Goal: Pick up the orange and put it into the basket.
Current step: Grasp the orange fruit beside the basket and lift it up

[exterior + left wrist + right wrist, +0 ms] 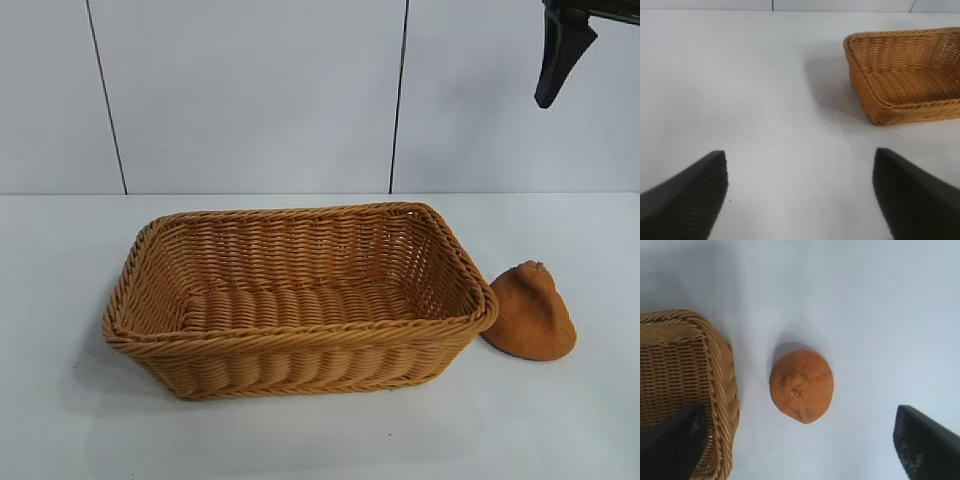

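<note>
Orange-wise, nothing was done yet when I looked: going left to right, my left gripper (800, 195) hung parked over bare table (740, 90), its fingers spread wide and holding nothing, with the basket (300, 345) off to its side. The basket itself sat mid-table and had nothing in it. Just beside its right end, on the table, lay the orange (530, 315), knobby top up, close to the braided rim, though I could not tell whether it touched. My right gripper (800, 440) hovered high above the fruit, pointing down, fingers fully apart and empty, one of them over the basket's corner. By my reckoning the whole job was left: descend, straddle, grasp, lift, carry over the rim, release.
</note>
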Controlling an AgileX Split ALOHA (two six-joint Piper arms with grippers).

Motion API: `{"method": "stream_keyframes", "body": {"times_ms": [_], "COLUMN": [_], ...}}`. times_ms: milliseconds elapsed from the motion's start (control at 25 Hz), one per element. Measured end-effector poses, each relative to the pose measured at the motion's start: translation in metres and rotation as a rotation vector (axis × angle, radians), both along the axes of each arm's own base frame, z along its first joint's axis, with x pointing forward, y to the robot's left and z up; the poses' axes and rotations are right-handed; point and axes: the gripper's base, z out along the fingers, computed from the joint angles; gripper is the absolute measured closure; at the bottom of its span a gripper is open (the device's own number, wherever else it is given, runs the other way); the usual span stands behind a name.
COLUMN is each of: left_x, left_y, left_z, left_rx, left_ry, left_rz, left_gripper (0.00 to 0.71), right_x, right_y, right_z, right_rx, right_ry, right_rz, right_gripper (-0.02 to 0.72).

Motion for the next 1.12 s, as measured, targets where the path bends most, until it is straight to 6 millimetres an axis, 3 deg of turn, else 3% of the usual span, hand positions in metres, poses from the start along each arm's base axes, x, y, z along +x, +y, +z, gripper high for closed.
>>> {"method": "stream_keyframes", "body": {"times_ms": [160, 400, 480, 560, 640, 760, 800, 960, 1120], "left_x": [0.0, 0.0, 0.0, 0.0, 0.0, 0.0, 0.0, 0.0, 0.0], "left_y": [0.0, 0.0, 0.0, 0.0, 0.0, 0.0, 0.0, 0.0, 0.0], "left_z": [0.0, 0.0, 0.0, 0.0, 0.0, 0.0, 0.0, 0.0, 0.0], "left_rx": [0.0, 0.001, 0.001, 0.001, 0.001, 0.001, 0.001, 0.001, 0.001], "left_ry": [-0.001, -0.001, -0.001, -0.001, -0.001, -0.001, -0.001, -0.001, -0.001], "left_rz": [0.0, 0.001, 0.001, 0.001, 0.001, 0.001, 0.001, 0.001, 0.001], "left_gripper": [0.139, 0.139, 0.139, 0.139, 0.139, 0.139, 0.139, 0.139, 0.139], "right_x": [-0.009, 0.003, 0.004, 0.004, 0.004, 0.004, 0.005, 0.011, 0.023], "right_y": [0.001, 0.013, 0.016, 0.015, 0.014, 0.015, 0.015, 0.015, 0.016], "right_z": [-0.046, -0.109, -0.123, -0.132, -0.133, -0.129, -0.126, -0.1, -0.048], "right_rx": [0.024, 0.086, 0.084, 0.074, 0.065, 0.065, 0.065, 0.064, 0.063], "right_ry": [-0.006, 0.036, 0.064, 0.088, 0.094, 0.105, 0.111, 0.116, 0.048], "right_rz": [-0.032, -0.036, -0.037, -0.05, -0.062, -0.058, -0.052, -0.017, 0.023], "right_gripper": [0.01, 0.012, 0.057, 0.165, 0.315, 0.61, 0.652, 0.65, 0.65]}}
